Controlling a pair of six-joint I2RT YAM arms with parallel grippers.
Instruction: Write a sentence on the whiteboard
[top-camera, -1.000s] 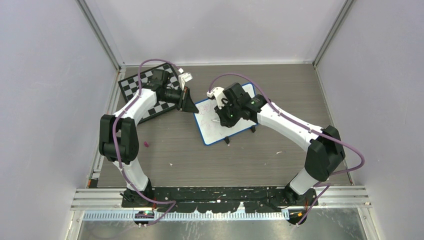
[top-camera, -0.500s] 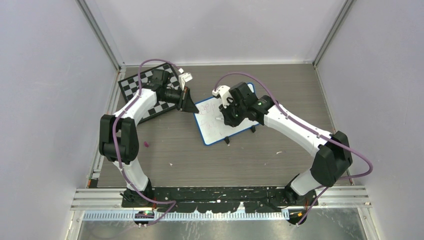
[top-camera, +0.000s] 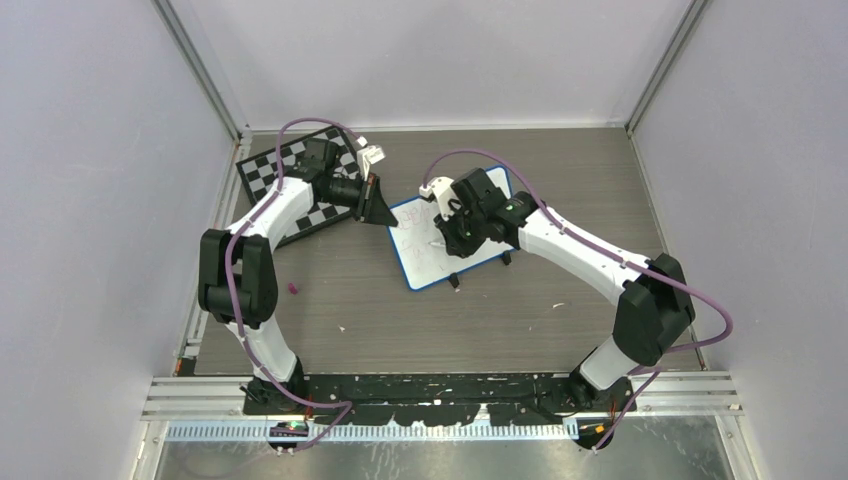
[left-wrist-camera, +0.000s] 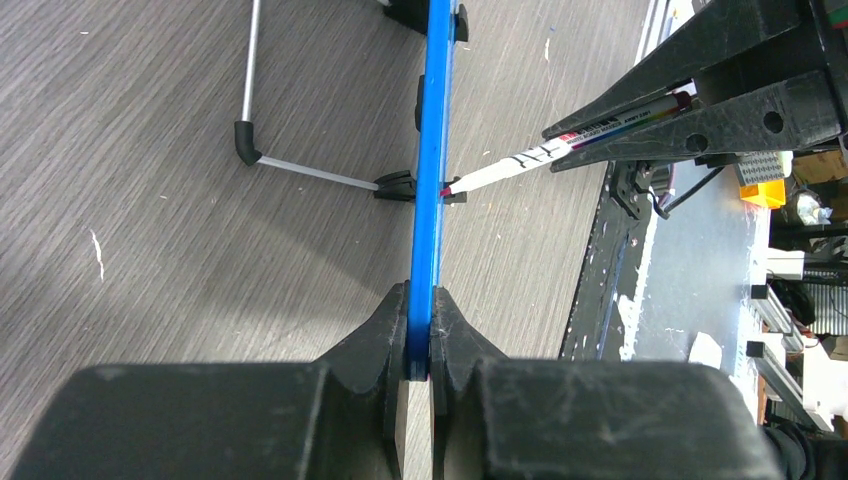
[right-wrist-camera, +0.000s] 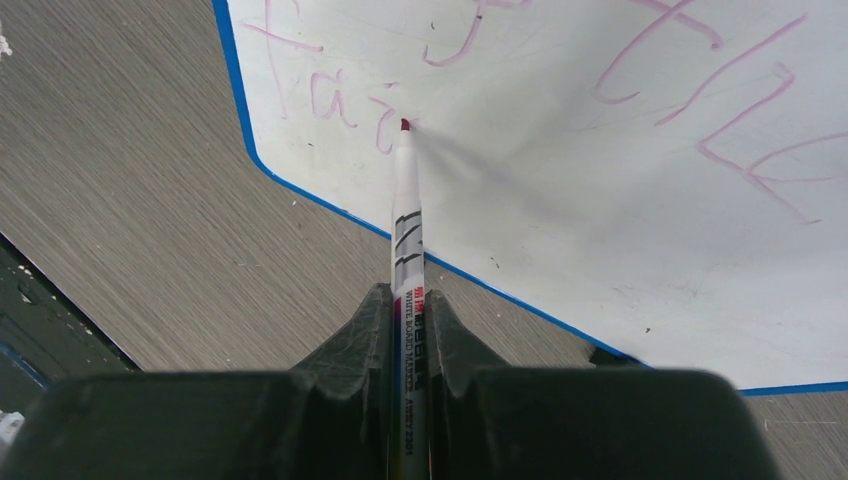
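Left end effector (left-wrist-camera: 420, 300): jaws closed tight on the blue frame of the whiteboard (left-wrist-camera: 433, 120), gripping it by the edge. In the left wrist view the board is seen edge-on, running straight away from the fingers. A thin metal wire leg (left-wrist-camera: 250, 100) with a black tip sits on the side of the board opposite the writing face.

Right end effector (right-wrist-camera: 408, 300): jaws closed on a whiteboard marker (right-wrist-camera: 407, 220), white barrel with printed label, held lengthwise between the fingers with the tip pointing forward. The red tip is against the white surface, near the board's lower left edge as the right wrist view shows it.

Sentence (right-wrist-camera: 330, 100): thin reddish-pink strokes. A few small letters lie just beside the marker tip, larger loops and slashes lie further across the board. I cannot read the wording.

Board position, overhead view: on the wood-grain tabletop (top-camera: 400, 320), about mid-way between the two arms, turned at an angle to the tabletop edges, small black feet along its near edge. A checkered chessboard (top-camera: 262, 172) lies at the far left, partly under the left arm, apart from the whiteboard. One small pink scrap (top-camera: 293, 288) lies on the tabletop near the left arm's elbow.
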